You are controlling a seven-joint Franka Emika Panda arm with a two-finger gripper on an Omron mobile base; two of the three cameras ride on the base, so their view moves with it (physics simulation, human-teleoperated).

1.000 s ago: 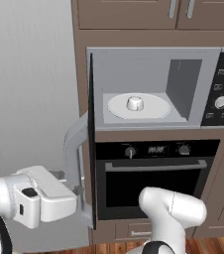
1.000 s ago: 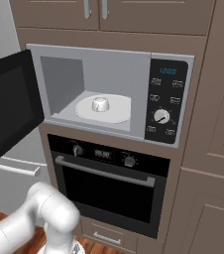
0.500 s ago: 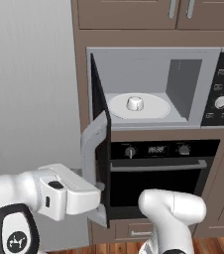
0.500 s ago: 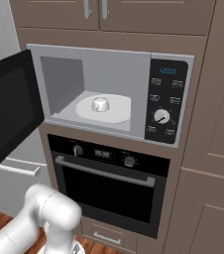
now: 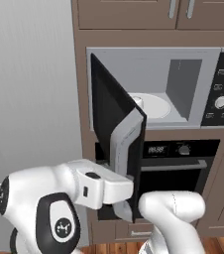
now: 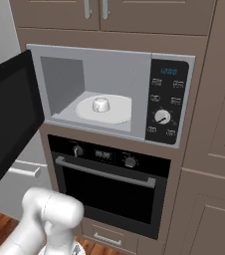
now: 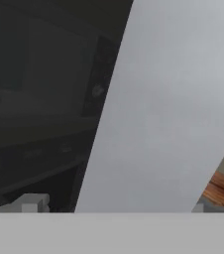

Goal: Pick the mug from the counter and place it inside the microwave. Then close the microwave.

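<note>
Left base view, door: I see the microwave (image 5: 153, 89) with its dark door (image 5: 115, 124) swung partway, the big silver handle (image 5: 125, 149) facing me
Left base view, arm: my white forearm reaches in from the lower left and its end sits against the lower part of that handle; the finger tips are hidden there
Left base view, mug: only a sliver of white shows past the door edge on the turntable (image 5: 156, 105)
Right base view, mug: the mug (image 6: 100, 104) stands upright in the middle of the white turntable (image 6: 118, 110), inside the grey cavity
Right base view, door: it stands out to the left, dark glass toward me
Right base view, below: the black oven (image 6: 112, 187) sits under the microwave
Hand view, handle: a broad silver band slants across, dark glass to its left
Claw: spread wide, clasping nothing I can see
</note>
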